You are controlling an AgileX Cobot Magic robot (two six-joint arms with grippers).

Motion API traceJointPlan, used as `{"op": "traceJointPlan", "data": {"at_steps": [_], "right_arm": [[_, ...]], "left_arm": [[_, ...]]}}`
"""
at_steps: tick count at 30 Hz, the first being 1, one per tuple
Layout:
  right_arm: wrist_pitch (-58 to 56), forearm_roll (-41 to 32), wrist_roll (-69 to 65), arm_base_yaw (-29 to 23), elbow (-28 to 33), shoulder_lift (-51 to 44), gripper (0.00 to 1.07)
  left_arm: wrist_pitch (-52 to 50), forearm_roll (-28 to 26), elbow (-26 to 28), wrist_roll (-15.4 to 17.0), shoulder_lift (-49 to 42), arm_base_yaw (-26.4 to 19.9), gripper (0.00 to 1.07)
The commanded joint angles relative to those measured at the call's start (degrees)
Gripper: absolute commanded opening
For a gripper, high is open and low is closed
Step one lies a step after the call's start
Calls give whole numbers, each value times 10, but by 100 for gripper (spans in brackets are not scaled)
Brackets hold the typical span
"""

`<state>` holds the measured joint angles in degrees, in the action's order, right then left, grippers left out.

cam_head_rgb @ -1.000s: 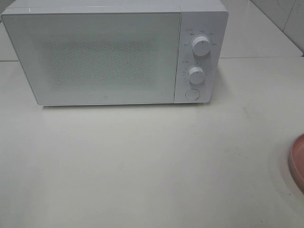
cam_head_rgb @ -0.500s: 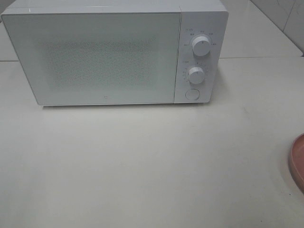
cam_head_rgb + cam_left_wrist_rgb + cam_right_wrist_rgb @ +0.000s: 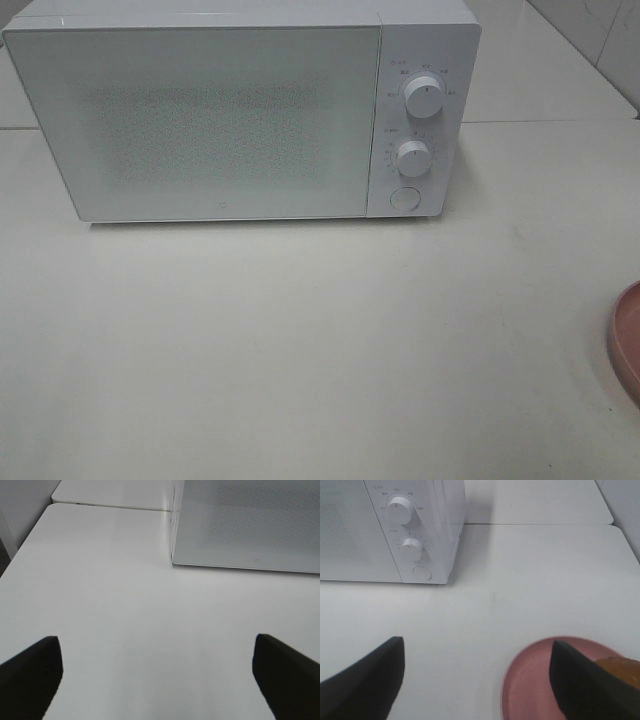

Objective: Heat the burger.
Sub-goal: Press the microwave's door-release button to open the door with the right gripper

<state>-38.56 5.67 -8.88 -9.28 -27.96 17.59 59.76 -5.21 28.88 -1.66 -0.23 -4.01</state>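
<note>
The burger (image 3: 622, 669) shows only as a golden-brown sliver of bun on the pink plate (image 3: 530, 680); one finger of my right gripper and the frame edge hide the rest. My right gripper (image 3: 477, 647) hangs open over the white table, between the plate and the white microwave (image 3: 395, 530), holding nothing. The microwave (image 3: 200, 120) stands at the back of the table with its door shut. My left gripper (image 3: 156, 645) is open and empty above bare table, in front of the door's lower left corner (image 3: 175, 562). Neither gripper appears in the exterior high view.
The microwave's panel has two white knobs (image 3: 424, 97) (image 3: 412, 158) and a round button (image 3: 404, 198). The pink plate's rim (image 3: 628, 342) shows at the right edge of the exterior high view. A seam (image 3: 535, 524) runs across the table behind the microwave.
</note>
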Motion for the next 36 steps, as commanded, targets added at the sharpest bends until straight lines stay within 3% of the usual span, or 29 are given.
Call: {"op": "traceJointPlan", "data": {"at_steps": [1, 23, 36], "right_arm": [[60, 1, -3, -1, 15, 28, 74], [345, 1, -3, -1, 49, 218, 74], [548, 1, -1, -1, 49, 387, 74]], "left_arm": [[-4, -6, -1, 1, 0, -1, 98], [-4, -6, -1, 1, 0, -1, 98], [-4, -6, -1, 1, 0, -1, 98]]}}
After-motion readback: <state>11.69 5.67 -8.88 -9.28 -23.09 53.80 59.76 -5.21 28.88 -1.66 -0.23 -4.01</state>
